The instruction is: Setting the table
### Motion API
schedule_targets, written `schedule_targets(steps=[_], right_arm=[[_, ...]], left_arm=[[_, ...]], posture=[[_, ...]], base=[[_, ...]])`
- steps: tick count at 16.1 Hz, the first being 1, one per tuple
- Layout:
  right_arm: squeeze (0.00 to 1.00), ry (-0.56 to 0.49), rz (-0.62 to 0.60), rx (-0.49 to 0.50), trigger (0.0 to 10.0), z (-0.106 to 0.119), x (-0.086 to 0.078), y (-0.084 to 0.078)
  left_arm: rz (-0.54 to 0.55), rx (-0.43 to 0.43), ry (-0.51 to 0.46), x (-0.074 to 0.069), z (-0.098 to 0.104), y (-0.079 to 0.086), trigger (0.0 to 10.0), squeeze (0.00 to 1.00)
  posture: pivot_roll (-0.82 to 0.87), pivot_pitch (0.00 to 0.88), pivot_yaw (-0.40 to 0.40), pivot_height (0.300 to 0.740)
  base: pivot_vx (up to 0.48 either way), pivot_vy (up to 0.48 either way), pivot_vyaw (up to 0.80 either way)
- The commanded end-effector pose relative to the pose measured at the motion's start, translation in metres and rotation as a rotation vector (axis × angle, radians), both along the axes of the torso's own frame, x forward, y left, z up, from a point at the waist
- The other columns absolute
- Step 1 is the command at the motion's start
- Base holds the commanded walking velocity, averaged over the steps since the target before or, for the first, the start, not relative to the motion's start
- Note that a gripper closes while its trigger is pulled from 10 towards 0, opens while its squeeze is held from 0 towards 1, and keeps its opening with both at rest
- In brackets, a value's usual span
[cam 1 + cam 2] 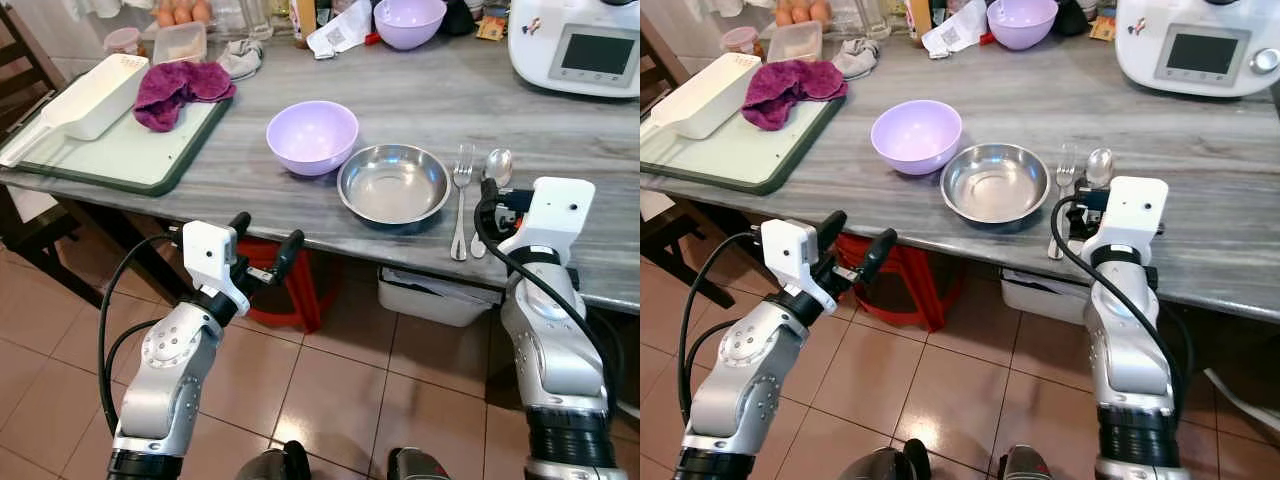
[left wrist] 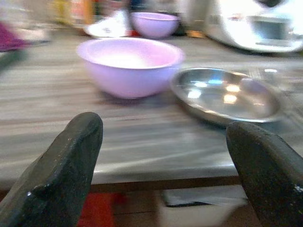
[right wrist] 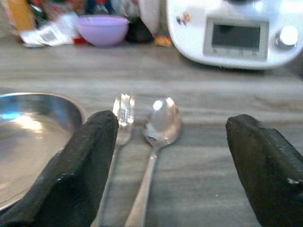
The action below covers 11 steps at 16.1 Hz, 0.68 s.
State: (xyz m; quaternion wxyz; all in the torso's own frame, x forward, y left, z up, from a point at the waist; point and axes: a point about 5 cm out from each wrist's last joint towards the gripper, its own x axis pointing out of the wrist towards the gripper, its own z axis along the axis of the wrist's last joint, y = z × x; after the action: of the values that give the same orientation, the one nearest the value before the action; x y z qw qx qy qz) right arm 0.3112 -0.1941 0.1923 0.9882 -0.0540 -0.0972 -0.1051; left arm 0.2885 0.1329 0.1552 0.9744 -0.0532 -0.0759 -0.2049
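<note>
Up on the grey stone-patterned counter, a steel bowl sits near the front edge, with a lilac bowl just beside it on the left, the two nearly touching. To the right of the steel bowl lie a fork and a spoon, side by side with their handles pointing toward the counter's edge, the fork nearer the bowl.

The right gripper hovers at the counter's front edge, right over the handles of the cutlery; its two black fingers are spread wide with nothing between them, and the wrist view looks straight along the fork and spoon. The left gripper hovers a little higher than the counter top and out in front of its edge, level with the lilac bowl; its fingers are also parted wide and hold nothing.

Further back stand a second lilac bowl, a crumpled white wrapper beside it, and a white kitchen machine with a screen at the far right corner. On the left lies a green-rimmed tray carrying a white slotted container and a purple cloth. A clear plastic box and a grey rag lie behind the tray. Under the counter are a red stool and a white tub on the tiled floor.
</note>
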Motion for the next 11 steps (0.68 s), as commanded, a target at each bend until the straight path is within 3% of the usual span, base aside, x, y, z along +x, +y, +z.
schedule_targets(steps=[1,3,4,5,6,10,11], right_arm=[[1.0,-0.029,0.035,-0.023,10.0,-0.001,-0.01,0.013],[1.0,-0.027,0.038,-0.031,10.0,-0.005,-0.015,0.015],[0.92,-0.007,0.046,-0.034,10.0,-0.009,-0.017,0.015],[0.92,0.003,0.051,-0.032,10.0,-0.011,-0.017,0.015],[0.0,0.012,0.066,-0.028,10.0,-0.01,-0.014,0.016],[0.0,0.012,0.06,-0.023,10.0,-0.009,-0.014,0.016],[0.0,0.014,0.063,-0.023,10.0,-0.01,-0.015,0.017]], left_arm=[[0.116,0.03,0.026,0.0,-0.006,0.016,10.0,0.0],[0.134,0.03,0.048,-0.001,-0.011,0.017,10.0,0.0],[0.144,0.022,0.056,-0.002,-0.014,0.013,10.0,0.0],[0.151,0.018,0.058,-0.002,-0.015,0.012,10.0,0.0],[0.175,0.015,0.058,0.0,-0.015,0.009,10.0,0.0],[0.206,0.029,0.076,-0.001,-0.018,0.01,10.0,0.0],[0.211,0.033,0.08,0.0,-0.019,0.01,10.0,0.0]], posture=[[-0.13,0.133,0.101,0.74],[-0.13,0.128,0.086,0.74],[-0.13,0.126,0.072,0.74],[-0.13,0.126,0.071,0.74],[-0.13,0.129,0.061,0.74],[-0.13,0.134,0.065,0.74],[-0.13,0.133,0.069,0.74]], base=[[0.0,0.0,0.0],[0.0,0.0,0.0],[0.0,0.0,0.0],[0.0,0.0,0.0],[0.0,0.0,-0.74],[0.0,0.0,-0.72],[0.0,0.0,0.0]])
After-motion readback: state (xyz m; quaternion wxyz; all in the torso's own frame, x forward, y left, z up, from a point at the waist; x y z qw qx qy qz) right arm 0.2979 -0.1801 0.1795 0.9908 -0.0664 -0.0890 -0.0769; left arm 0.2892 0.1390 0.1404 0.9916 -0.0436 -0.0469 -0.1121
